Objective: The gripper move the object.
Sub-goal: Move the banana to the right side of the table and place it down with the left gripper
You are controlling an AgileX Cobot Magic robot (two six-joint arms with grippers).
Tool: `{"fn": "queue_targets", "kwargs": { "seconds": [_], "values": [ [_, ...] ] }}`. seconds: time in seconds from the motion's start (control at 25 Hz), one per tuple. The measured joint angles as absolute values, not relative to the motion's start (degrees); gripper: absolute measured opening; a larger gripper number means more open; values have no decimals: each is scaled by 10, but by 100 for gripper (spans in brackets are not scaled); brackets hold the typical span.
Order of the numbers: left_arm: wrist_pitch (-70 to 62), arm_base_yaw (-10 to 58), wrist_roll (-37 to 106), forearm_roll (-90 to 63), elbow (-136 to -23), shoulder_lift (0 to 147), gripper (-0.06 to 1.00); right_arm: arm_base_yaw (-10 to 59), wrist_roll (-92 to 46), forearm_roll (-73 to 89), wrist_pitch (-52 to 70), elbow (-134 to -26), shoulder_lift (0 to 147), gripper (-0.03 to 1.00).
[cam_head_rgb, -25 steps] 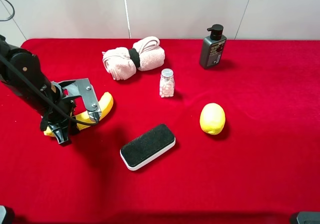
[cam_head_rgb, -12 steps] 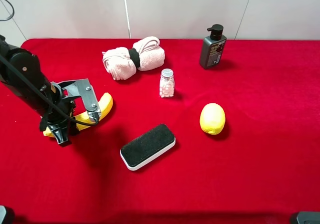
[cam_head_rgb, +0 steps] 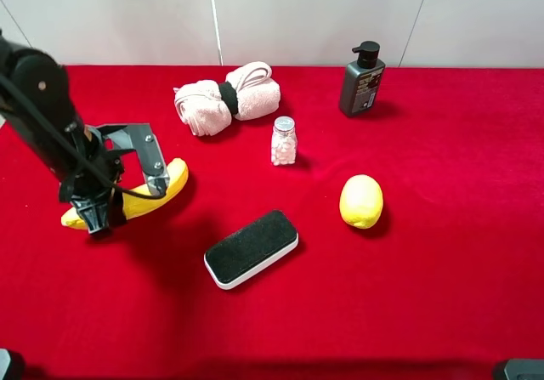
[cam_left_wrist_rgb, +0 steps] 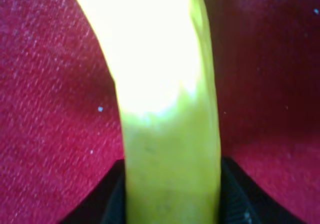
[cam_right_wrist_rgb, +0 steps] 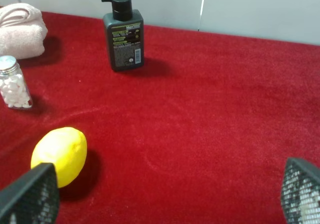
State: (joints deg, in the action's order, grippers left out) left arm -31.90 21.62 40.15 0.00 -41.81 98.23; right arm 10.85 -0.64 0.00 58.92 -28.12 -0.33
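The long yellow banana (cam_head_rgb: 174, 178) lies at the left of the red table, slanting from near-left to far-right. My left gripper (cam_head_rgb: 136, 191), with silver jaw plates on a black wrist, is shut across its middle. In the left wrist view the banana (cam_left_wrist_rgb: 165, 108) fills the picture, pinched between the black pads (cam_left_wrist_rgb: 235, 199). It sits at or just above the cloth; I cannot tell which. My right gripper (cam_right_wrist_rgb: 160, 204) is open and empty, high at the near right, its fingertips (cam_right_wrist_rgb: 30, 194) wide apart.
A black-and-white eraser block (cam_head_rgb: 252, 248) lies near the middle front. A lemon (cam_head_rgb: 361, 201) sits right of centre. A small pill bottle (cam_head_rgb: 283, 141), rolled pink towels (cam_head_rgb: 225, 98) and a dark pump bottle (cam_head_rgb: 362, 81) stand farther back.
My left arm has risen and shifted left and slightly back, carrying the banana a little that way. The right arm and the other things have not moved.
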Motion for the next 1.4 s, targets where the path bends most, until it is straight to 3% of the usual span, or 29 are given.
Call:
{"fn": "queue_targets", "kwargs": {
  "seconds": [0.96, 1.4],
  "values": [
    [-638, 341, 269, 4, -764, 996, 36, 109, -6, 0, 589, -281, -3, 69],
    [-686, 402, 262, 4, -905, 1070, 36, 109, -6, 0, 589, -281, -3, 69]
  ]
}}
